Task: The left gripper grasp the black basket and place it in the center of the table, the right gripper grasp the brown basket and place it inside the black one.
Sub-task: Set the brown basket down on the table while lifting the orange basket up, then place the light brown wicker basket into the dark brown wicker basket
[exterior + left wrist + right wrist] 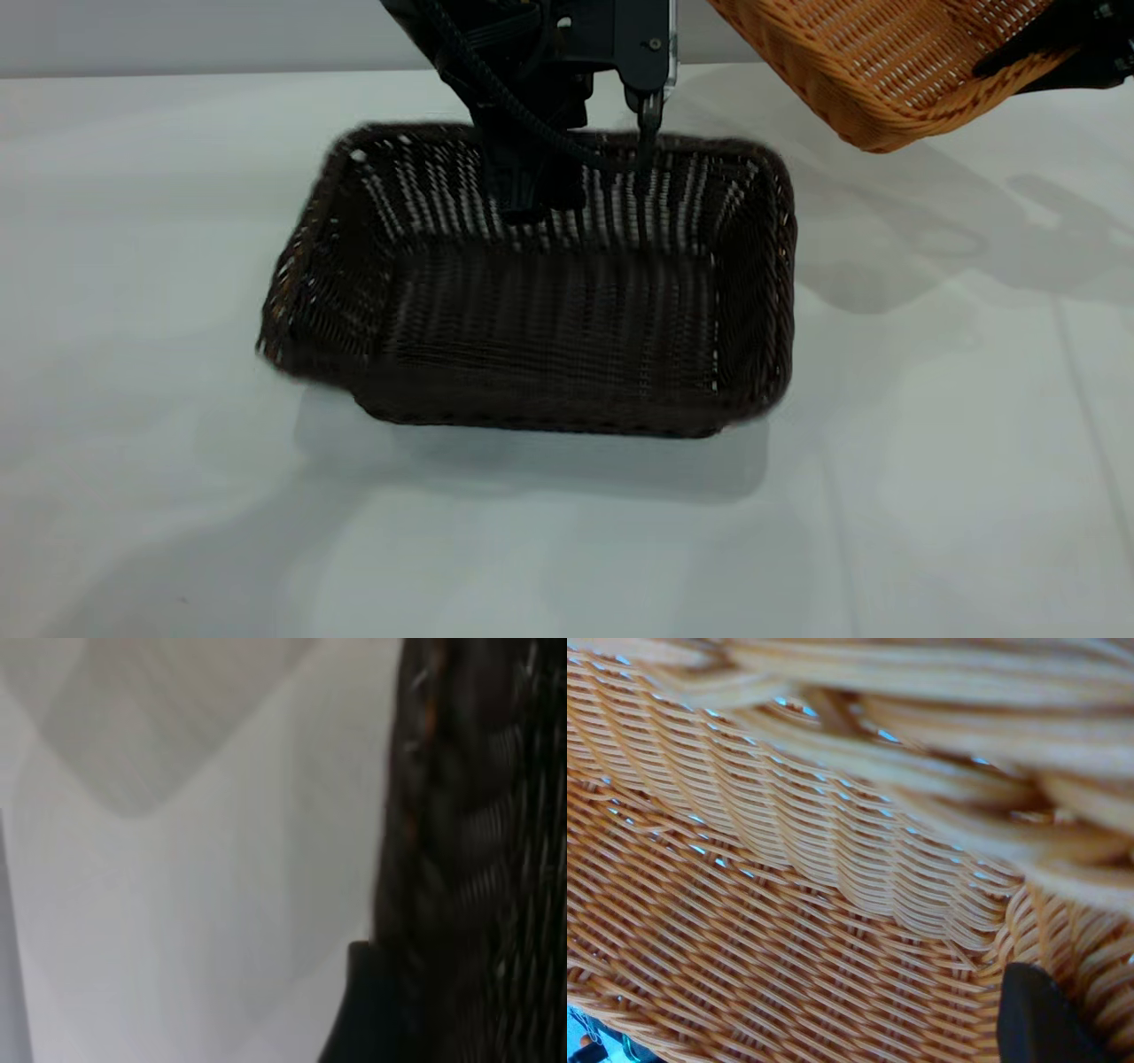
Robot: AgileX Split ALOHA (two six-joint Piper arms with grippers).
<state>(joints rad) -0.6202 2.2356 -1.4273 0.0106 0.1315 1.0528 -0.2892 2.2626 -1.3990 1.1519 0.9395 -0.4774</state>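
The black basket (540, 301) hangs over the middle of the table (177, 496), blurred, with its shadow showing below it. My left gripper (648, 142) comes down from the far side and is opening at the basket's far rim. In the left wrist view the dark rim (461, 859) runs beside one finger (368, 1010). My right gripper (1050, 55) at the far right is shut on the brown basket (886, 62) and holds it tilted in the air. The brown weave (788, 904) fills the right wrist view, with one fingertip (1036, 1019) against it.
The white table stretches out on all sides of the black basket. The brown basket's shadow (895, 257) falls on the table to the right of the black one.
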